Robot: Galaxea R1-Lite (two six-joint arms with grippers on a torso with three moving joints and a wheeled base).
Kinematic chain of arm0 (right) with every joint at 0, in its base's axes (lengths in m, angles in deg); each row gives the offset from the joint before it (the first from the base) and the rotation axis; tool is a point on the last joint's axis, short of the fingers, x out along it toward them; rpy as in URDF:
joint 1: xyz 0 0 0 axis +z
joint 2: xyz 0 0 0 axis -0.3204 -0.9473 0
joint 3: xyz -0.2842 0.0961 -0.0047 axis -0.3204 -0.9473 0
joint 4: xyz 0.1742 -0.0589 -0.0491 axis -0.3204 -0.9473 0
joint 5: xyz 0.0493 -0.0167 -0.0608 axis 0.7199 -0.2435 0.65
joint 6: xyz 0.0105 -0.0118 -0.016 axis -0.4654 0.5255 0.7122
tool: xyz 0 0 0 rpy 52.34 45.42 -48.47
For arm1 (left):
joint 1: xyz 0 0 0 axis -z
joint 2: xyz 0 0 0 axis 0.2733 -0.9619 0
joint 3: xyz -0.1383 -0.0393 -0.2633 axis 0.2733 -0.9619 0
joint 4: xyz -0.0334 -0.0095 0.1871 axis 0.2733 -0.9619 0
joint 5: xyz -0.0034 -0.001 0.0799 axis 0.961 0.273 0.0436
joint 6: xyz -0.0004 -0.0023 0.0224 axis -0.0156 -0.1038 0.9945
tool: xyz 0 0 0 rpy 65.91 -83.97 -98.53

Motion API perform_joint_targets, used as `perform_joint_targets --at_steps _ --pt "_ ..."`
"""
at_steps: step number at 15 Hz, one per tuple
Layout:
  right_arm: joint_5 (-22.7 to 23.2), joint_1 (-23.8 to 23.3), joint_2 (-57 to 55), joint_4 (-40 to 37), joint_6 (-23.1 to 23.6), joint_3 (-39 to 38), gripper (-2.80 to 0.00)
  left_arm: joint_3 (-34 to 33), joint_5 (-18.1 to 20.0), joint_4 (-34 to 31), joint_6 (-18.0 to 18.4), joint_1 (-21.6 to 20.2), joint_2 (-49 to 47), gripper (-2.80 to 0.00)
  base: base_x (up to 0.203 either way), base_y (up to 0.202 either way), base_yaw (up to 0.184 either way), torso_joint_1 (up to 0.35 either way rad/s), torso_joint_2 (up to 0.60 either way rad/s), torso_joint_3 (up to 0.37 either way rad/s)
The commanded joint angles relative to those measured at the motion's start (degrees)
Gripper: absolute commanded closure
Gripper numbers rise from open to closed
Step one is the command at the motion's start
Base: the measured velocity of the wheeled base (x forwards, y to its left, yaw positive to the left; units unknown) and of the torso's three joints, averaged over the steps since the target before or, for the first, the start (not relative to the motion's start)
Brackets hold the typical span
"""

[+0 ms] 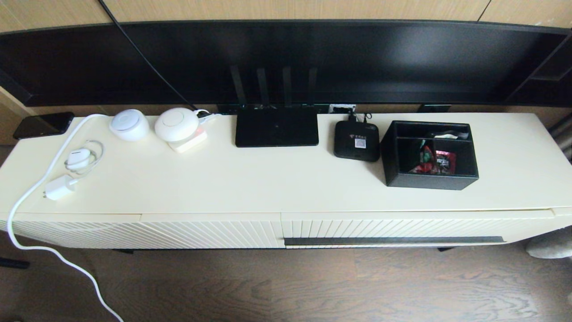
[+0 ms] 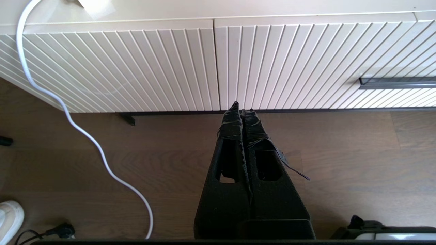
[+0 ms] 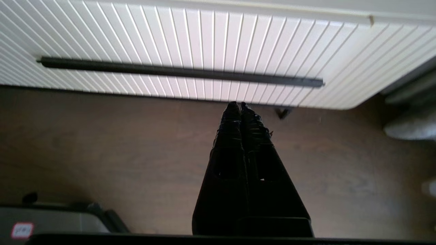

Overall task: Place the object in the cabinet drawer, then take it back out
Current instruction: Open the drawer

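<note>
The black organizer box (image 1: 431, 155) stands on the cabinet top (image 1: 268, 179), right of the small set-top box (image 1: 356, 141); the ribbed drawer (image 1: 393, 230) below is shut. Left gripper (image 2: 242, 108) and right gripper (image 3: 237, 105) hang low before the cabinet front, fingers pressed together, holding nothing.

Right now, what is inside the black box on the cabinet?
The black box holds red snack packets in its large front section. Its narrow rear section holds something pale, unclear. The box walls hide part of the inside.
</note>
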Motion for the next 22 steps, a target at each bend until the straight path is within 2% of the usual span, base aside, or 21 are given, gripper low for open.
perform_joint_targets --at_steps 1,4,7,9,13,15,19,22 --pt "0.01 0.01 -0.91 -0.50 -0.20 3.24 0.00 -0.01 -0.01 -0.02 0.01 0.00 -0.09 0.00 0.000 0.000 0.000 0.000 0.00 0.000" --pt "0.02 0.37 -12.18 -3.98 -4.04 13.94 0.00 -0.01 -0.01 -0.02 0.01 0.00 -0.09 0.00 0.000 0.000 0.000 0.000 0.00 0.000" --pt "-0.45 0.98 -25.18 -5.13 -5.72 29.46 0.00 -0.01 -0.01 -0.02 0.01 0.00 -0.09 0.00 0.000 0.000 0.000 0.000 0.00 0.000" --pt "-0.51 1.15 -31.58 -5.46 -1.38 34.89 0.00 -0.01 -0.01 -0.02 0.01 0.00 0.00 0.00 0.000 0.000 0.000 0.000 0.00 0.000" --pt "0.41 1.28 -41.38 -6.52 7.16 40.28 0.00 -0.01 -0.01 -0.02 0.01 0.00 0.00 0.00 0.000 0.000 0.000 0.000 0.00 0.000" --pt "1.55 1.31 -45.73 -7.15 14.98 43.44 0.00 -0.01 -0.01 -0.02 0.01 0.00 -0.04 0.00 0.000 0.000 0.000 0.000 0.00 0.000" --pt "3.23 1.40 -50.95 -7.08 36.03 44.15 0.00 -0.01 -0.01 -0.02 0.01 0.00 -0.09 0.00 0.000 0.000 0.000 0.000 0.00 0.000" --pt "3.12 3.58 -55.10 -6.81 51.20 44.04 0.00 -0.01 -0.01 -0.02 0.01 0.00 -0.09 0.00 0.000 0.000 0.000 0.000 0.00 0.000"
